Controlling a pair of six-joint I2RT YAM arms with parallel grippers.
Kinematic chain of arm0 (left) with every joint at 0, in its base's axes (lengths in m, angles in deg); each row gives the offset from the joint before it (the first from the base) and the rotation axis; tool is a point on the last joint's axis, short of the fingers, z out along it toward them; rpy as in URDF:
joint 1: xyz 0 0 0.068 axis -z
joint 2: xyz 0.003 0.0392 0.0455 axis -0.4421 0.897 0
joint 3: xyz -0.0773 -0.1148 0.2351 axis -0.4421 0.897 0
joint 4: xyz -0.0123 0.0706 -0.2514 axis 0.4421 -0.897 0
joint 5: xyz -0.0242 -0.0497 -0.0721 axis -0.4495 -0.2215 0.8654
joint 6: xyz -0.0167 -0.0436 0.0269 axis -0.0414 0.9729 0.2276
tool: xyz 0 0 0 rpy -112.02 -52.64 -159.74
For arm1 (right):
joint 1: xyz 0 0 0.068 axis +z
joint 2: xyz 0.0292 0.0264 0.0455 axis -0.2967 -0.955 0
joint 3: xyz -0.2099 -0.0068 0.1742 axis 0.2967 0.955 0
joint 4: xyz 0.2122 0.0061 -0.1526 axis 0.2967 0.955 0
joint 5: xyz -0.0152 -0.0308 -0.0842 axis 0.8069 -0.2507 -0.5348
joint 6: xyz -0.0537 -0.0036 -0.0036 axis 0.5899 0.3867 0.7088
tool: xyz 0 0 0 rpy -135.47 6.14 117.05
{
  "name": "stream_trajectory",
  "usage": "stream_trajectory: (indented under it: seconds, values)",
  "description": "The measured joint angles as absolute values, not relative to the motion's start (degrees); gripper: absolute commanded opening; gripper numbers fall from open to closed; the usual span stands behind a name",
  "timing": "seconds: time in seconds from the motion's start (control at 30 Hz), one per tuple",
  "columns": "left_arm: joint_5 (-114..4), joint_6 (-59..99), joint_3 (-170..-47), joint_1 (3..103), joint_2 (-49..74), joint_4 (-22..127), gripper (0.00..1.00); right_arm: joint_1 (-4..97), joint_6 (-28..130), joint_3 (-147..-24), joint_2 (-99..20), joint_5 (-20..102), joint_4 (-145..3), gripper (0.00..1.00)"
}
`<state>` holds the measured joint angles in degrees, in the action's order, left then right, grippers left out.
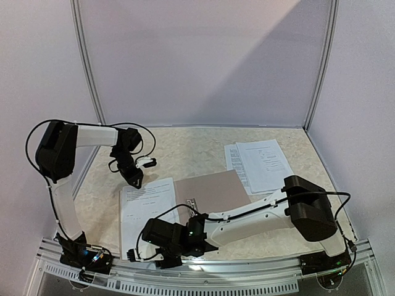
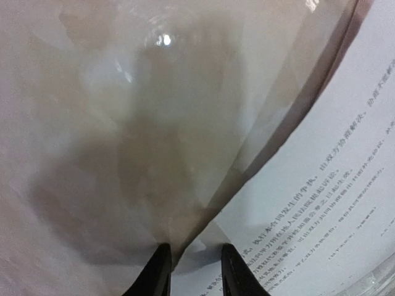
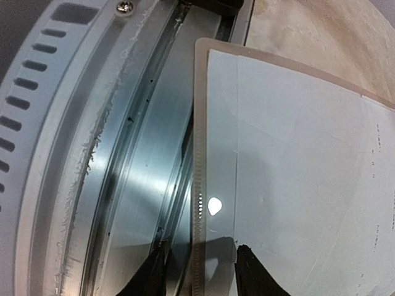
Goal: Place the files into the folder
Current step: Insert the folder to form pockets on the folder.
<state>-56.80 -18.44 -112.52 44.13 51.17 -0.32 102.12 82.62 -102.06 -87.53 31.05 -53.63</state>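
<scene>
Marbled beige table (image 1: 185, 145): open folder (image 1: 213, 190), white files (image 1: 262, 163) beside it.

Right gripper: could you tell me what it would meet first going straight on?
Probably the punched edge of the sleeved sheet, lying on the folder ahead of the right gripper; depth is unclear.

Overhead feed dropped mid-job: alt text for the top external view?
A taupe folder lies open mid-table with a printed sheet on its left half; the left gripper is at that sheet's far edge and the right gripper at its near edge. At the far right lie loose sheets.
</scene>
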Motion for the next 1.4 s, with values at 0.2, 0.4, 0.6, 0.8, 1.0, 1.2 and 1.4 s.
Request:
stream_trajectory:
  seconds: [0.2, 0.4, 0.6, 0.8, 1.0, 1.2, 1.4]
  values:
    - [-56.8, -19.3, -110.8, 44.1, 50.0, 0.0, 0.26, 102.1, 80.7, -103.3, -88.3, 31.1, -53.0, 0.34]
    - [-57.0, -19.8, -109.5, 44.1, 49.0, -2.4, 0.26, 102.1, 78.3, -104.0, -88.6, 30.9, -52.1, 0.32]
    - [-57.8, -19.9, -108.8, 44.1, 48.3, -4.7, 0.18, 102.1, 75.5, -104.9, -89.1, 31.0, -50.9, 0.31]
    - [-58.4, -20.7, -108.6, 44.1, 47.9, -6.5, 0.19, 102.1, 73.4, -106.7, -89.9, 30.9, -49.1, 0.31]
    - [-58.6, -20.9, -107.5, 44.1, 47.6, -7.4, 0.2, 102.0, 72.3, -106.9, -90.0, 30.9, -49.0, 0.31]
    - [-59.5, -20.8, -107.5, 44.2, 47.5, -7.5, 0.33, 101.9, 71.7, -107.0, -90.0, 31.1, -49.1, 0.38]
    - [-61.1, -20.5, -109.9, 44.2, 47.3, -7.2, 0.39, 101.2, 71.8, -106.8, -90.0, 32.1, -49.8, 0.48]
